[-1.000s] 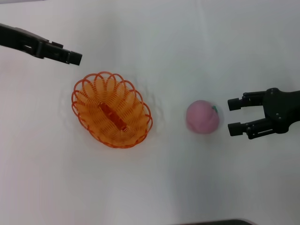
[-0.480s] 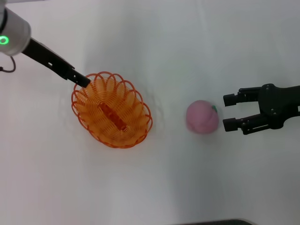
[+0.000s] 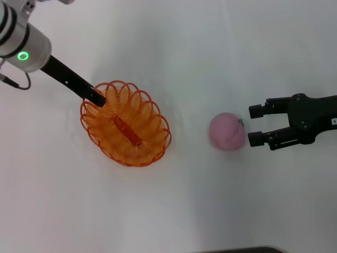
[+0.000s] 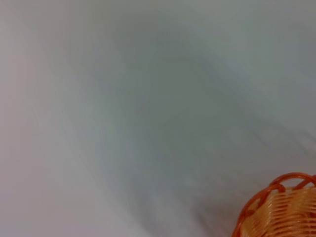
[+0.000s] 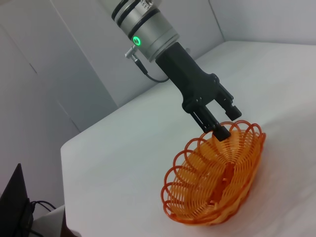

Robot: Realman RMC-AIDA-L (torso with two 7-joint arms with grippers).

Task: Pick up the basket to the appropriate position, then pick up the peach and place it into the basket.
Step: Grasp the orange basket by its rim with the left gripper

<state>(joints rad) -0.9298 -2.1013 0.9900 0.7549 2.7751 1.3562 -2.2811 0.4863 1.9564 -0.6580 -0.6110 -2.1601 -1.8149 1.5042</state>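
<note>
Nothing was lifted yet: the basket sat on the tabletop, my left pincer at its ten-o'clock rim, grip unclear. The peach lay at the basket's three o'clock, my right pincer gaping, empty, just beside it.

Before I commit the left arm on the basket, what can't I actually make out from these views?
- Left gripper: head view shows it edge-on at the basket rim; whether it has closed on the wire is unclear.
- Left wrist view: mostly blurred table, only a corner of the basket, no fingers.
- Peach: absent from the right wrist view, so the open right gripper can be checked only from the head view.
</note>
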